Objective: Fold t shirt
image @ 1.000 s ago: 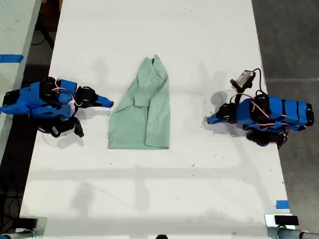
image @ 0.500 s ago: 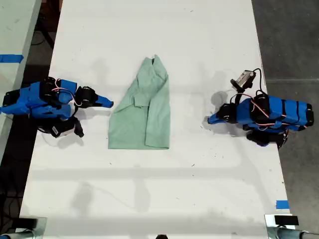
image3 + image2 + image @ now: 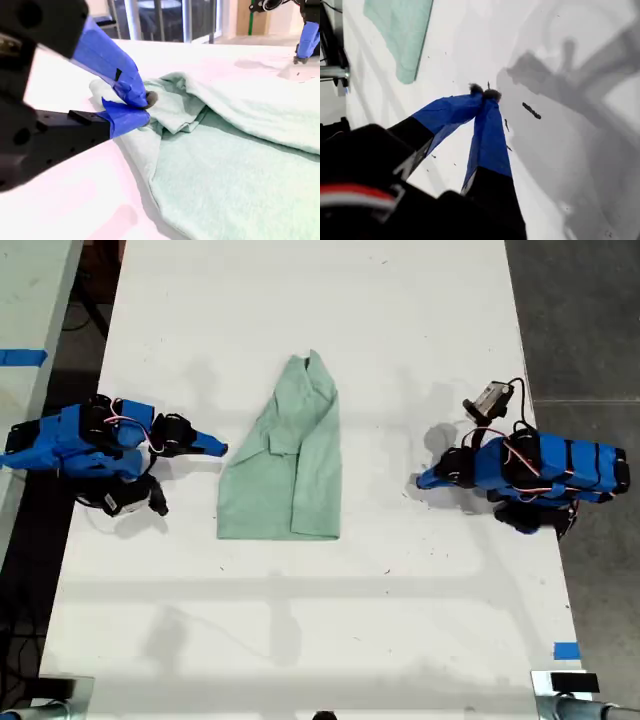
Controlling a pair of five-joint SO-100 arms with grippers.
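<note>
The pale mint-green t shirt (image 3: pixel 290 470) lies flat on the white table (image 3: pixel 330 300), folded lengthwise with a sleeve turned over its middle. At the exterior view's left, my second gripper (image 3: pixel 221 449) is shut, its tips right at the shirt's side edge. In the second wrist view its blue fingertips (image 3: pixel 142 97) meet beside a bunched fold of the t shirt (image 3: pixel 240 150); I cannot tell if they pinch cloth. My first gripper (image 3: pixel 420 481), at the exterior view's right, is shut on nothing, well apart from the shirt. Its closed gripper (image 3: pixel 485 92) rests near bare table, with the t shirt (image 3: pixel 400 30) far off.
Blue tape (image 3: pixel 566 650) marks the table near the exterior view's lower right corner. A second table with blue tape (image 3: pixel 20 357) stands at the exterior view's left. Dark floor (image 3: pixel 580 320) borders the exterior view's right. The other arm (image 3: pixel 307 35) shows beyond the shirt.
</note>
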